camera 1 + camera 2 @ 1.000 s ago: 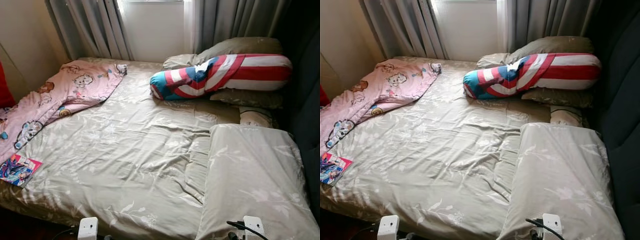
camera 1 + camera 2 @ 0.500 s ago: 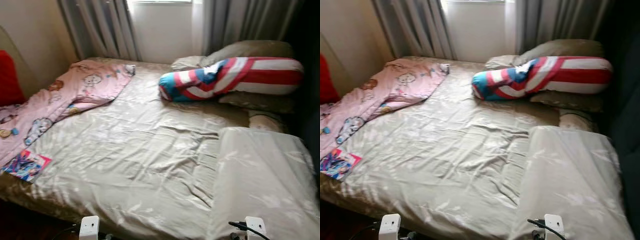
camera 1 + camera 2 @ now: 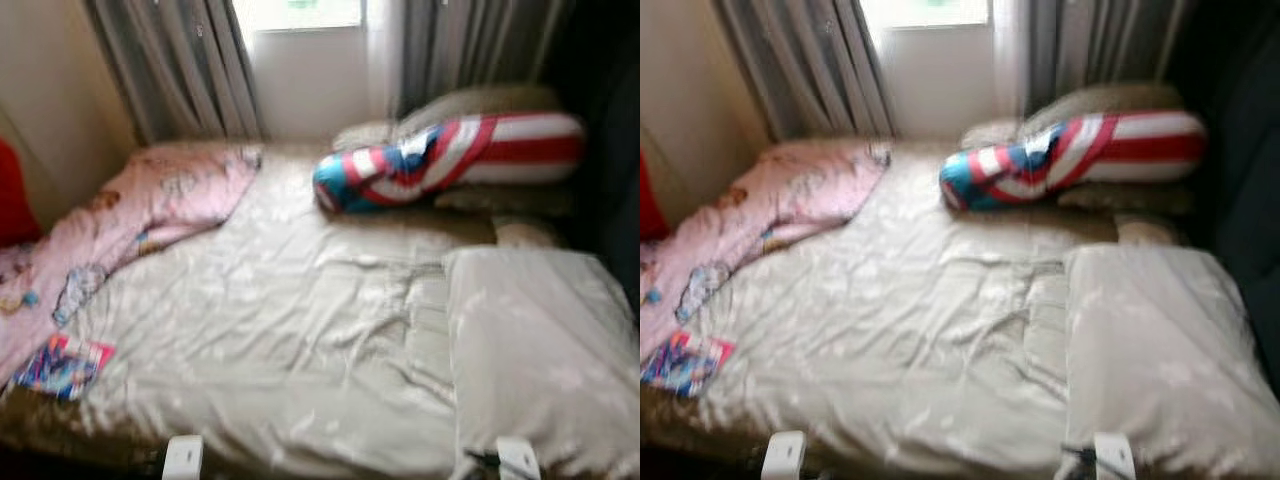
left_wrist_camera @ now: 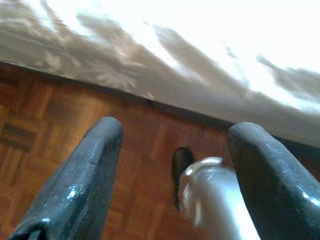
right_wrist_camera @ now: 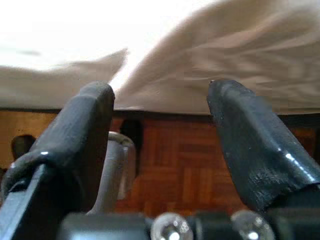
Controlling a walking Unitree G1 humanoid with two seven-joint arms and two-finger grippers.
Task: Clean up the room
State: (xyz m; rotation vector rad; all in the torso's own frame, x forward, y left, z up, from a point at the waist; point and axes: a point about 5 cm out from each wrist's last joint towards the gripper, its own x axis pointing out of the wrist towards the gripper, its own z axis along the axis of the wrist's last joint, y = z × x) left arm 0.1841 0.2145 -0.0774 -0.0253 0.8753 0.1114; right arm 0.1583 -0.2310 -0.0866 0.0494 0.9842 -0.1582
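Left claw (image 4: 172, 145) gapes beside bed (image 3: 300, 330).

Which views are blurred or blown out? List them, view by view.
Left and right eye views: soft with motion blur, the magazine and bolster smeared, the window glaring. Left wrist view: the bed sheet washed out white, the left gripper open. Right wrist view: sheet overexposed, the right gripper open, fingers close and soft.

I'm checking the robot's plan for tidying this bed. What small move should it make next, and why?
Probably a step toward its left end of the bed. The colourful booklet lies loose at the near left corner of the bed, beside the rumpled pink blanket. Both the left gripper and the right gripper hang open and empty over the wooden floor by the bed edge, not over the booklet.
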